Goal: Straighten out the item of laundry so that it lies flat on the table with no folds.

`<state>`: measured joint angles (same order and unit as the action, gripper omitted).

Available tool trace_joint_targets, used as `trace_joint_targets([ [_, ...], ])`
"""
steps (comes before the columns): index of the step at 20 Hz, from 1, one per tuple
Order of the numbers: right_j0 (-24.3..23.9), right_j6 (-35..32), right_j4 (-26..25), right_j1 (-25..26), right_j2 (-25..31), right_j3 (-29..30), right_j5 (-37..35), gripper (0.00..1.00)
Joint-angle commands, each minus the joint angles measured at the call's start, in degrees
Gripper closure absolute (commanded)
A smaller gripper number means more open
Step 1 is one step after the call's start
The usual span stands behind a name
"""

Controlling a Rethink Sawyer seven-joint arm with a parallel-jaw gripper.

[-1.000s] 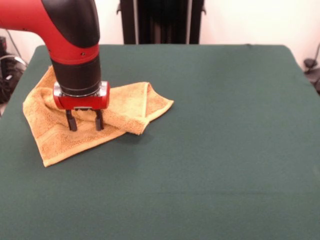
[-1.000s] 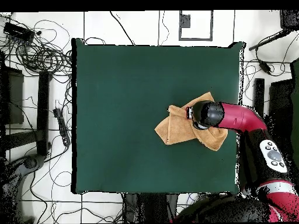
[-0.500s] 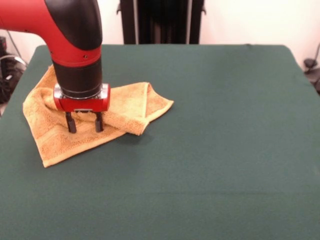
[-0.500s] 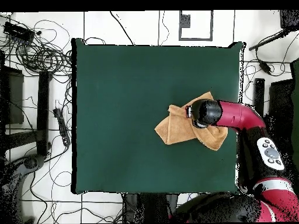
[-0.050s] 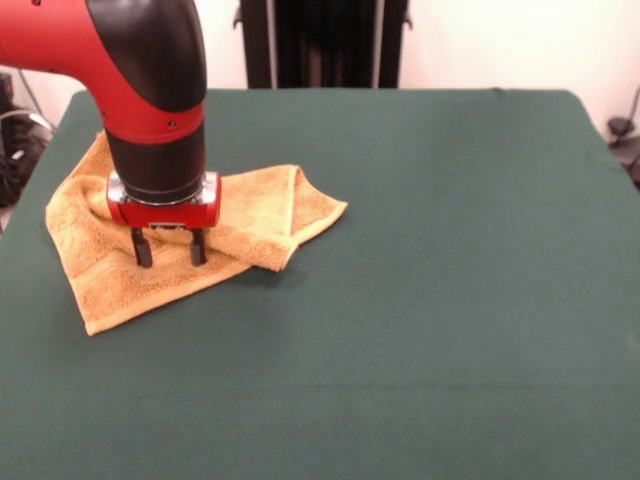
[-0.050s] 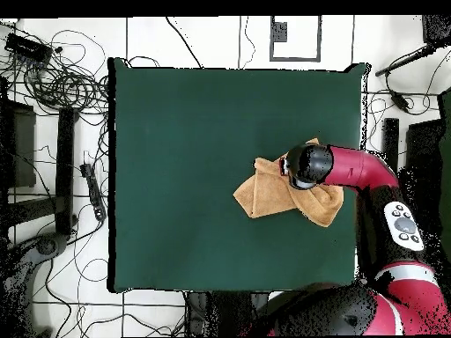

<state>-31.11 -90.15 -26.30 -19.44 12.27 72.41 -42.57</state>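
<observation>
The golden-orange laundry towel (image 5: 255,215) lies crumpled on the green table (image 5: 420,300) at the left of the front view, with its right part folded over on itself. My gripper (image 5: 169,256) stands open over the towel's lower left part, with both fingertips down at the cloth. From above, the towel (image 6: 264,194) shows to the left of the arm's wrist (image 6: 304,165), which hides the fingers and part of the cloth.
The table's left edge (image 5: 20,240) runs close beside the towel in the front view. Cables and stands (image 6: 53,79) lie on the floor around the table in the overhead view.
The arm has shifted slightly, with the gripper staying almost in place in the front view. The towel has kept its shape and place.
</observation>
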Motion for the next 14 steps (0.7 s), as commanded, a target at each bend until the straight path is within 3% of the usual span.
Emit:
trace_joint_targets([
  [1,2.8,-5.67,1.16,4.43,1.45,-2.64,1.24,0.0],
  [14,1.77,-4.19,0.46,3.3,2.27,-0.51,4.42,0.0],
])
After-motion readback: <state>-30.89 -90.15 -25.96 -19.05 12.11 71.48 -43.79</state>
